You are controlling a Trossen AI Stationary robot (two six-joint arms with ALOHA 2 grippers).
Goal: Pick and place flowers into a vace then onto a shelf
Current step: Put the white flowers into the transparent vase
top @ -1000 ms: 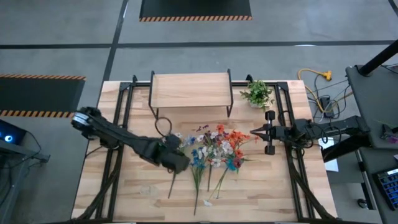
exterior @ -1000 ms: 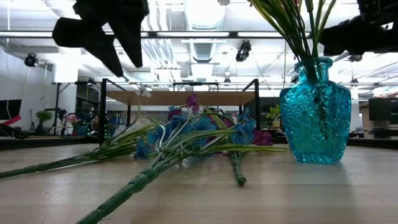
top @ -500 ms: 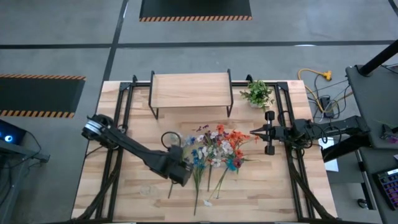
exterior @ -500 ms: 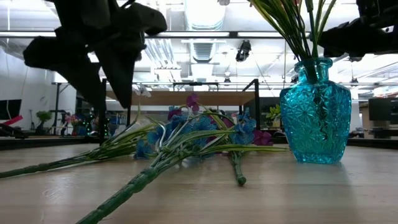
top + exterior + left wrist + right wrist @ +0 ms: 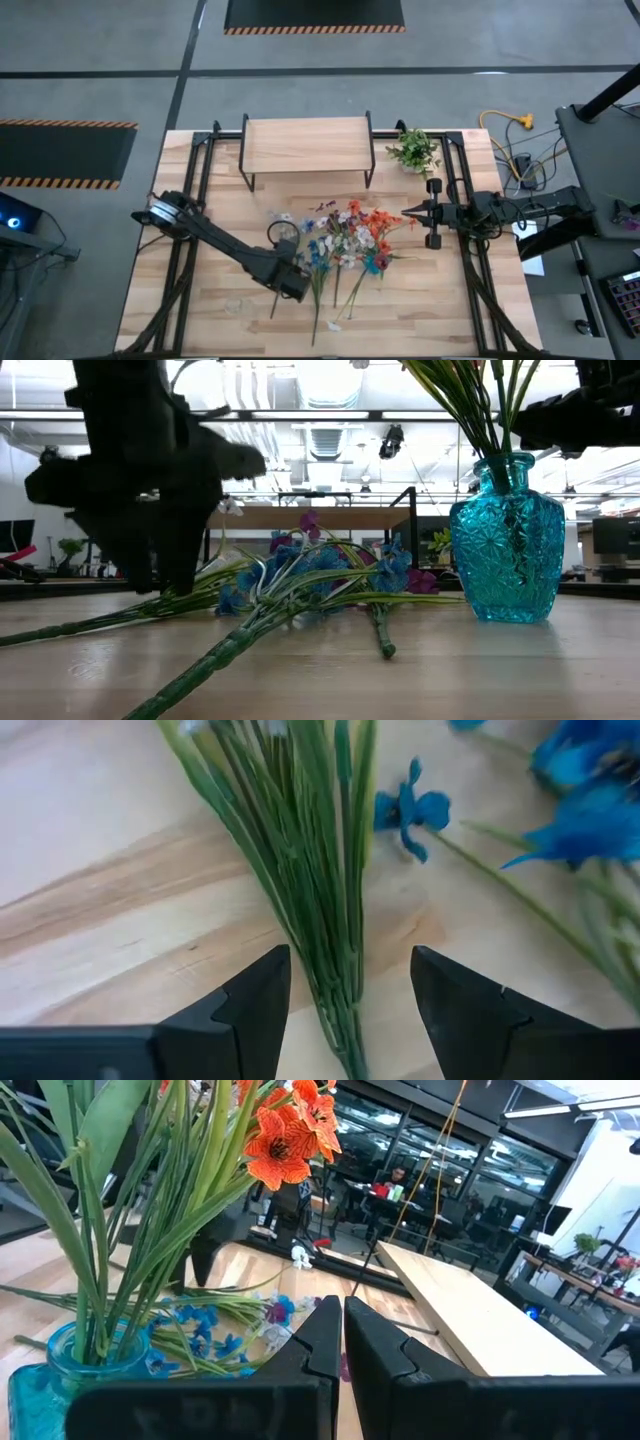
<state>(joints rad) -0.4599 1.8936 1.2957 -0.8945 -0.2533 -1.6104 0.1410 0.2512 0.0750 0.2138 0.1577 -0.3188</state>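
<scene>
**Left jaws straddling a stem bundle**

Gripping nothing yet, my left gripper (image 5: 348,995) is sitting low over the light wood tabletop (image 5: 220,330) with its dark fingers parted, a tight bundle of thin green stems (image 5: 305,880) running up between them. In the high view it is hanging at the stem end of the loose flowers (image 5: 335,245), a scatter of long green stalks with small blue, white, purple and orange-red blooms lying flat in the table's middle.

I am judging the risks from there. The stems are lying fanned and overlapping, so closing could catch only a few, or drag neighbours along and tangle the blooms. Fingertips meeting the wood first could also skid the slim stalks aside.

Moving right, the faceted turquoise glass vase (image 5: 507,540) is standing upright, already holding several green stems with orange blooms (image 5: 290,1135). Behind the flowers, the low shelf with its pale plank top and thin black legs (image 5: 308,145) is carrying nothing. At the table's right side my right gripper (image 5: 410,214) is waiting, fingers pressed together and empty.
</scene>
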